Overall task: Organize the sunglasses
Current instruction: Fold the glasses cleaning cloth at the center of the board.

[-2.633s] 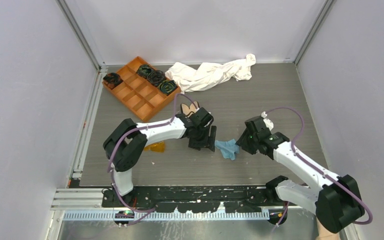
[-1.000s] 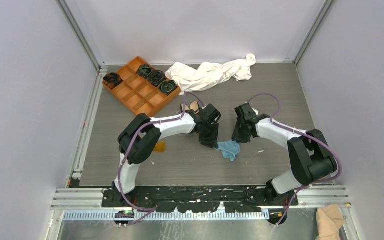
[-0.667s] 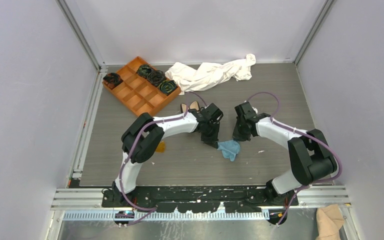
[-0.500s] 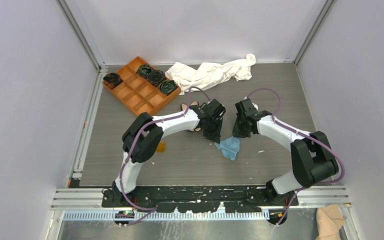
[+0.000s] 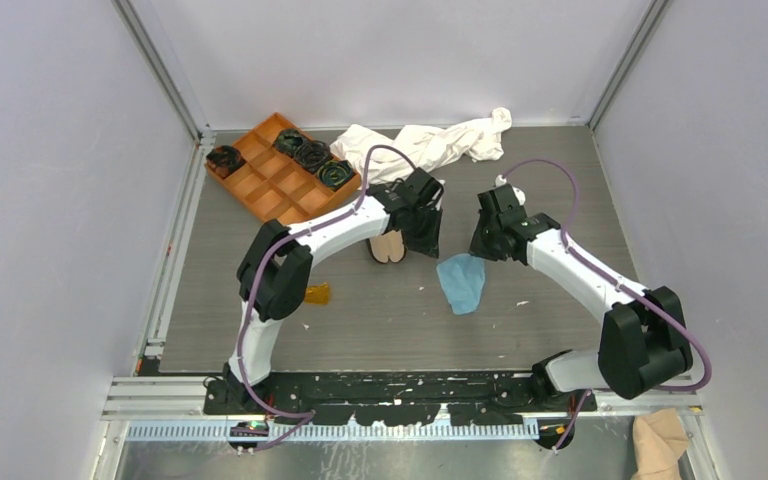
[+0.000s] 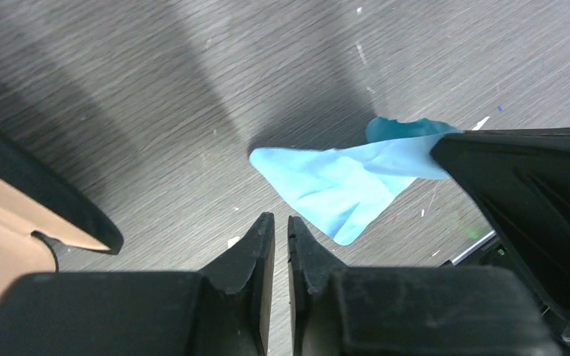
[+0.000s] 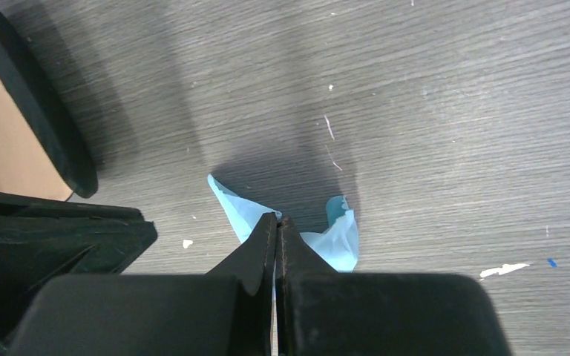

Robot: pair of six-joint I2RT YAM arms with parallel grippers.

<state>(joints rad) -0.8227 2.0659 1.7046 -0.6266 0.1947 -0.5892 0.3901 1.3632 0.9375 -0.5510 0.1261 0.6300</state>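
The sunglasses [image 5: 315, 293], small and amber, lie on the table beside the left arm's elbow, far from both grippers. My right gripper [image 7: 277, 216] is shut on a corner of the light blue cloth [image 7: 334, 237], which hangs spread out below it [image 5: 462, 283]. My left gripper [image 6: 281, 217] hovers just left of the cloth [image 6: 341, 185]. Its jaws stand a thin crack apart, with bare table showing between them and nothing held. The open black case [image 5: 390, 245] with beige lining lies under the left wrist, and its rim [image 6: 44, 193] shows at the left.
An orange divided tray [image 5: 260, 190] with several dark items stands at the back left. A crumpled white cloth [image 5: 420, 148] lies at the back centre, just behind the left gripper. Grey walls close in the table on three sides.
Both grippers closed on the blue cloth and moved up and toward the back. The cloth has unfolded and now hangs from the right gripper alone. The left jaws have parted slightly.
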